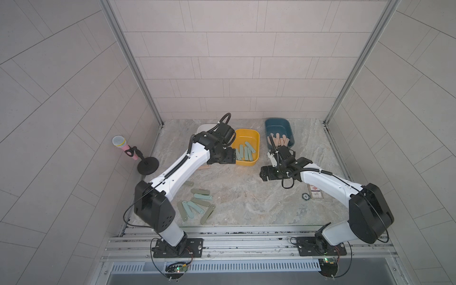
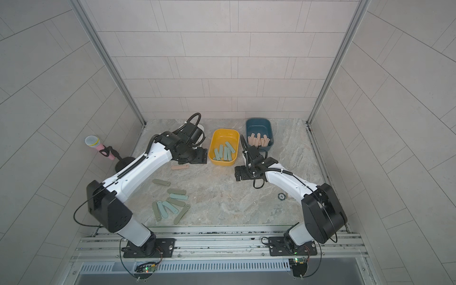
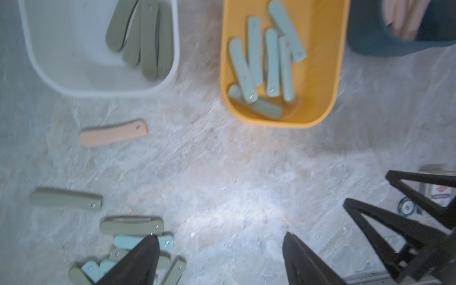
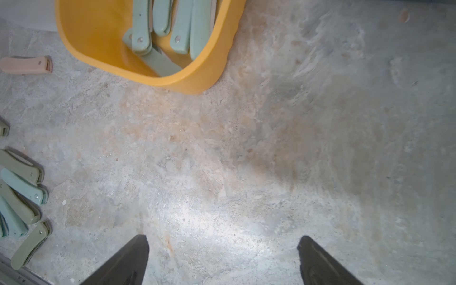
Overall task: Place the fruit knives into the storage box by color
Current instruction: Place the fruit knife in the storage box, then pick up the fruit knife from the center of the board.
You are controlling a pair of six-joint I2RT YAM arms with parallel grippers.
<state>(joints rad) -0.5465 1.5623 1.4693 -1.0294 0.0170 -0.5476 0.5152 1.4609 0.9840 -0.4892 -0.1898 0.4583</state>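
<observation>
My left gripper (image 3: 219, 237) spreads wide and empty above the table (image 3: 222, 172), loose fruit knives (image 3: 130, 225) lying out past one finger, the yellow box (image 3: 320, 61) ahead, while my right gripper (image 4: 222, 238) likewise gapes wide, gripping nothing.

Pink microphone (image 1: 123, 145) on black stand (image 1: 148, 167), printed card (image 1: 315, 195) — round disc (image 1: 305, 196) beside it

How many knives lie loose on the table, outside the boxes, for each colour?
Olive knives: 5
Teal knives: 3
Peach knives: 1
Total: 9
</observation>
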